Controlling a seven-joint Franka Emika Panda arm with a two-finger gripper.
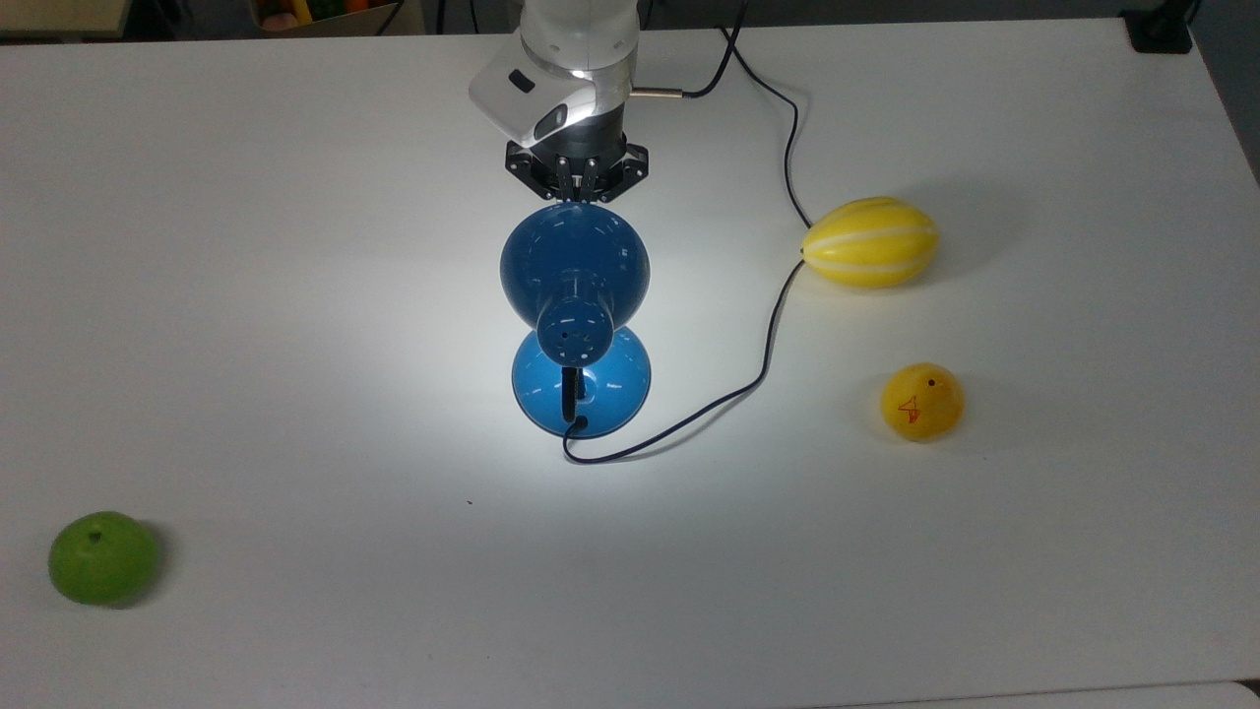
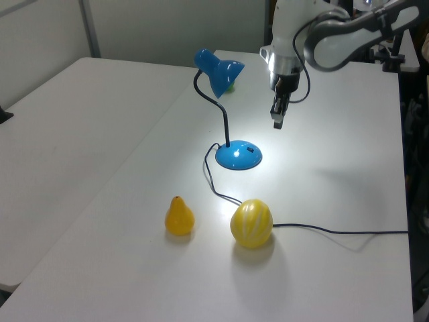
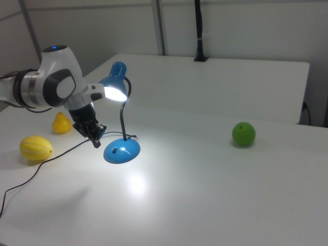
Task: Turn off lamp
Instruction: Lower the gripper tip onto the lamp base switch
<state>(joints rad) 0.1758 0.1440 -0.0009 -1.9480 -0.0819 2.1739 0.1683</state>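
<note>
**Left view: lit lamp at mid-table, gripper hung above its base**

The blue lamp (image 2: 228, 127) is seen at the frame's centre on the white table (image 2: 335, 201), its bulb glowing in the right view (image 3: 121, 115). The gripper (image 2: 277, 121) is held in the air just right of the shade and above the base, its 2 fingers pressed together on nothing. In the top view it (image 1: 577, 187) is placed at the shade's upper edge. A yellow melon (image 1: 869, 242), a yellow pear (image 1: 921, 401) and a green apple (image 1: 102, 556) are scattered around; the cord (image 1: 778, 325) is run past the melon.
</note>
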